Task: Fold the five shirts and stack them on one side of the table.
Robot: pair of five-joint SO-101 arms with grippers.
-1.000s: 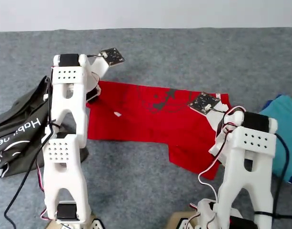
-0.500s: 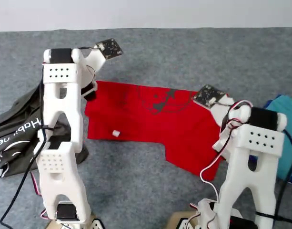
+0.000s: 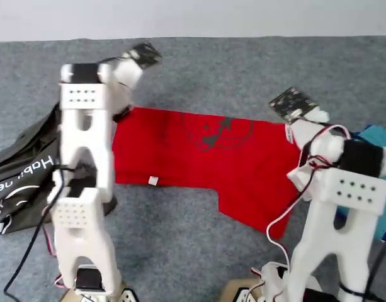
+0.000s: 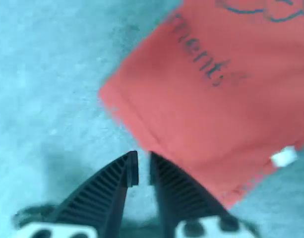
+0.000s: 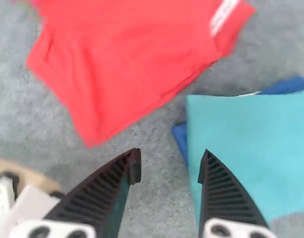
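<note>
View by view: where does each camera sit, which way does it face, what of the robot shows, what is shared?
High view: fixed above the arm bases, looking down the grey table; left arm and right arm flank the red shirt.
Left wrist view: on the left wrist, facing down at the red shirt's corner; nearly shut left claw shows.
Right wrist view: on the right wrist, facing down at red shirt and teal shirt; open right claw shows.
Shared: all see the red shirt.

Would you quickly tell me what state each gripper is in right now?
Left gripper: closed, holding nothing.
Right gripper: open, holding nothing.
</note>
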